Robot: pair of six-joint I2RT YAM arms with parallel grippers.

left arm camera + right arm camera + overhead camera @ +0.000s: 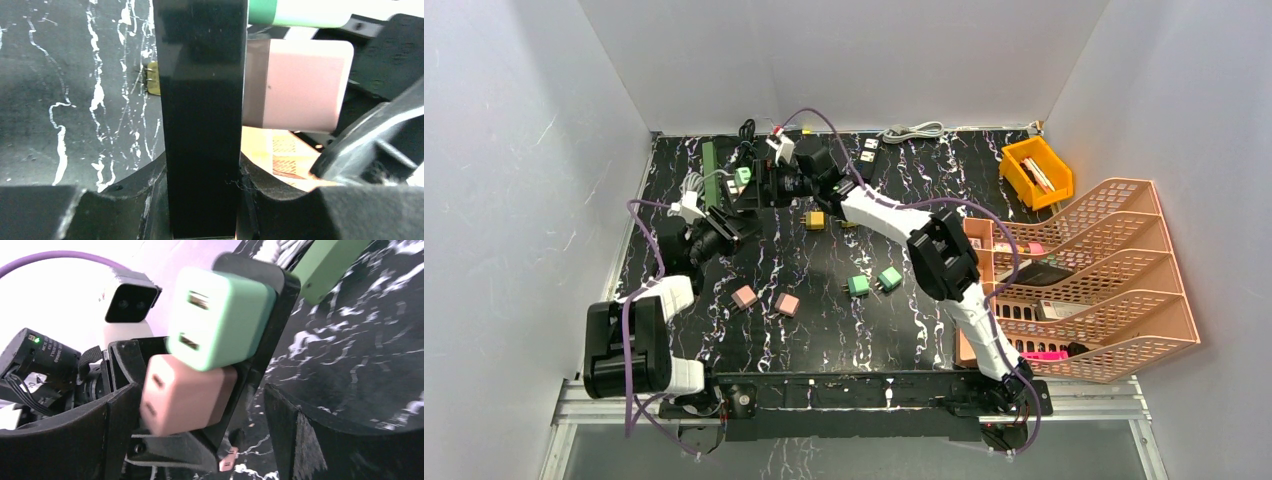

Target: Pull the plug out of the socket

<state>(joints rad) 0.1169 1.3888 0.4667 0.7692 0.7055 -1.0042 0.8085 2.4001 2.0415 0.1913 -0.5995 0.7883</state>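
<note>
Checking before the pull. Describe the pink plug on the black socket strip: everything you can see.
The pink plug is a rounded cube, seemingly matte plastic, with two slots in its outward face. It sits in the black socket strip, right beside the green plug. The left gripper is shut on the strip. The right gripper stands open around the pink plug; contact cannot be told.
</note>
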